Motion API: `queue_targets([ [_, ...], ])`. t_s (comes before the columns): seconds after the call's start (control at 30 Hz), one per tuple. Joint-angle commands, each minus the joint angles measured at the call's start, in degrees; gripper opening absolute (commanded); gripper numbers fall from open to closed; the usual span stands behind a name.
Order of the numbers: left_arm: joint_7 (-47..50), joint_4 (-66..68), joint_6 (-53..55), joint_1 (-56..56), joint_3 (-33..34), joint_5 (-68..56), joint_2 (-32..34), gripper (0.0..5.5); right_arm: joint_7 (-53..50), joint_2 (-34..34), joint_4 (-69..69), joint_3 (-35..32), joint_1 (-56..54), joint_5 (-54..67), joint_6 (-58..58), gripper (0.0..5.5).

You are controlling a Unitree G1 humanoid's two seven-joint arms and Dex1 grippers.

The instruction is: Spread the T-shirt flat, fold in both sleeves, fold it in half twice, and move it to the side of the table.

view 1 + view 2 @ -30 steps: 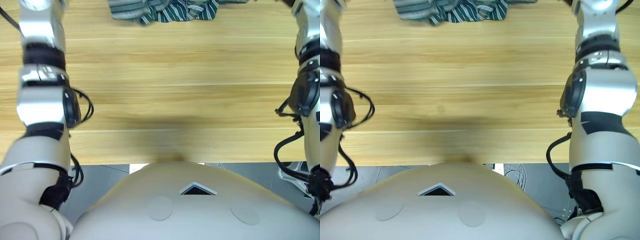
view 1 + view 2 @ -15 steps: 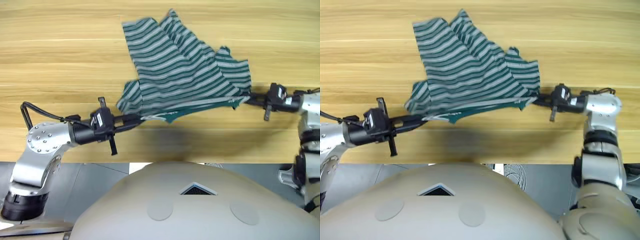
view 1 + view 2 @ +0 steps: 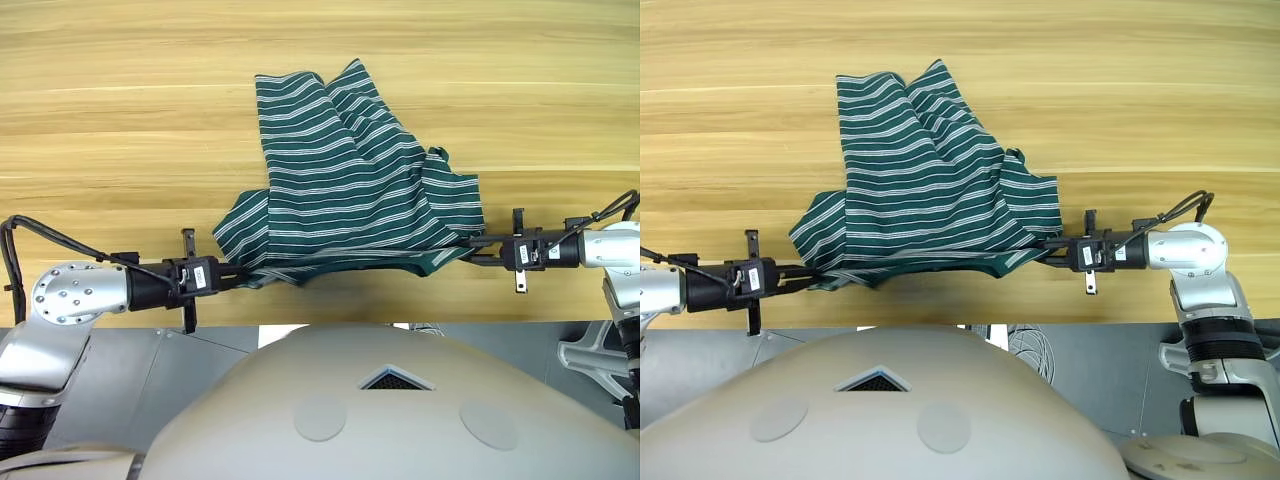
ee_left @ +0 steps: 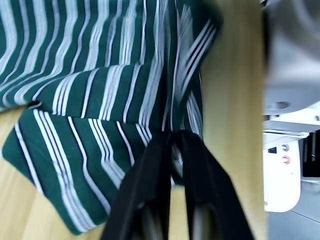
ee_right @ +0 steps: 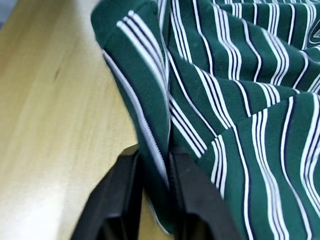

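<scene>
- While the T-shirt (image 3: 350,190) lies bunched on the wooden surface (image 3: 120,120), its lower edge close to the near rim, the task appears to stand at its first step: spreading flat.
- The left hand (image 3: 243,273) is clamped on the cloth at the garment's left near corner. The left wrist view shows the two fingers pressed together with striped fabric caught between them.
- The right hand (image 3: 470,243) is clamped on the opposite near corner. The right wrist view shows a ribbed fold of hem pinched between its fingers.
- Both arms lie low and point inward along the near rim, so the two grasp points sit at opposite ends of the garment's near edge. This hold is judged to let an outward pull tension that edge and draw out the wrinkles.
- The far part of the garment is folded over itself toward mid-surface. The sleeves cannot be told apart.
- Caution: each pinch takes little cloth. A hard pull could slip it free.
</scene>
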Motion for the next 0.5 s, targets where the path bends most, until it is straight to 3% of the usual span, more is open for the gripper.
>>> queue_targets([
  [0.03, 0.10, -6.04, 3.05, 1.58, 3.08, -4.51, 0.14, 0.96, -0.44, -1.62, 0.59, 1.73, -1.30, -2.16, 1.41, 1.64],
  [0.2, -3.05, -7.73, 5.98, 0.99, 11.34, -12.68, 1.22, 1.83, 6.57, -2.88, -1.51, 0.18, -2.68, 9.80, 3.41, 2.54],
  [0.27, -1.81, -3.75, 6.03, -4.94, 11.85, -13.30, 0.71, 2.11, 12.30, -2.53, -3.77, -2.28, -4.59, 20.44, 7.47, 2.77],
  [0.4, 8.02, 7.37, 9.27, -27.29, 4.84, -12.21, -6.43, 2.90, 15.58, -3.31, -2.72, -2.59, -13.59, 36.08, 15.95, 2.77],
  [0.5, 17.28, 19.28, 10.92, -42.75, -2.14, -6.14, -14.74, 3.38, 15.57, -0.36, 2.75, -1.42, -23.22, 38.19, 20.94, 2.77],
])
